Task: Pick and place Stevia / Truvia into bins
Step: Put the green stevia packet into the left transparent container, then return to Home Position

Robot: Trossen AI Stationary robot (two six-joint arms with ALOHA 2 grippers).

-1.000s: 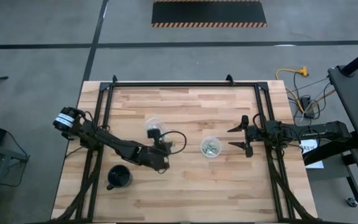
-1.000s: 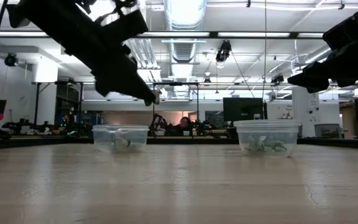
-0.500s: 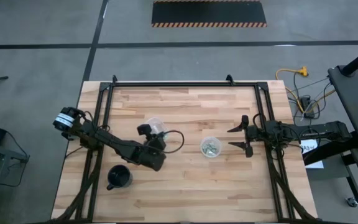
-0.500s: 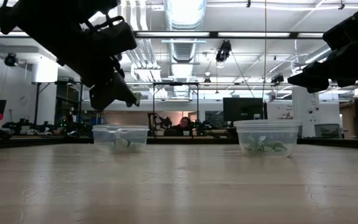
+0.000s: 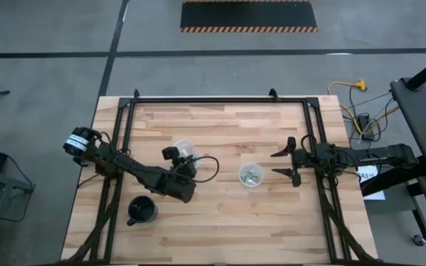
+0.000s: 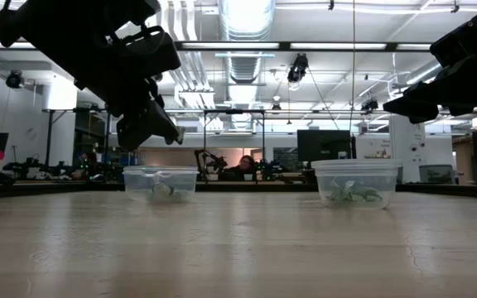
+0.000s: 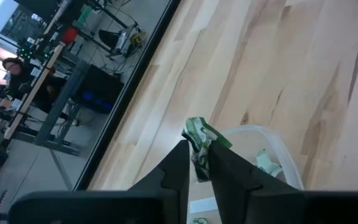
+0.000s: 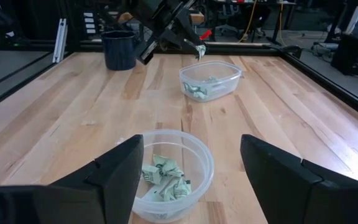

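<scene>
We have the left gripper up in the air over the bench, its fingers clenched on a green-and-white sweetener packet, which pokes out past the fingertips. From above, that gripper sits right at the edge of the left tub, and the wrist camera shows the tub's clear rim just under the pinched packet, with more packets lying inside. From bench level the left gripper hangs above that tub, not touching it.

Over to the right gripper: its fingers are spread wide and hold nothing. It waits just beside the second tub, and that tub shows between the two fingers with a small heap of packets in it (crumpled, pale green). The low camera shows this tub standing on the bench with the right arm raised above it.

A black cup stands near the bench's front left corner, well apart from both tubs.
</scene>
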